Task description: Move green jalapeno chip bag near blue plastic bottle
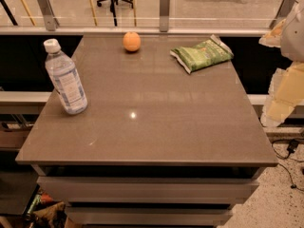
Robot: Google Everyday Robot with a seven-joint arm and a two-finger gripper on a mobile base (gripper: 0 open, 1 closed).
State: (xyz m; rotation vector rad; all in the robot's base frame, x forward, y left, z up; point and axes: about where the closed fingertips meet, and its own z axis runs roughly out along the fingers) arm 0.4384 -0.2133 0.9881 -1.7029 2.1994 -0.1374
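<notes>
The green jalapeno chip bag (202, 54) lies flat at the table's far right, near the right edge. The blue plastic bottle (66, 79), clear with a white cap and a pale label, stands at the left edge of the table and leans a little. My gripper (281, 99) shows as pale cream parts at the right edge of the view. It is beyond the table's right side, to the right of the bag and nearer the camera than it, and apart from the bag. A wide stretch of tabletop lies between the bag and the bottle.
A round orange fruit (131, 41) sits at the far middle of the grey table (142, 127). A glass railing with metal posts (164, 6) runs behind the table. Cables (289, 151) lie on the floor at the right.
</notes>
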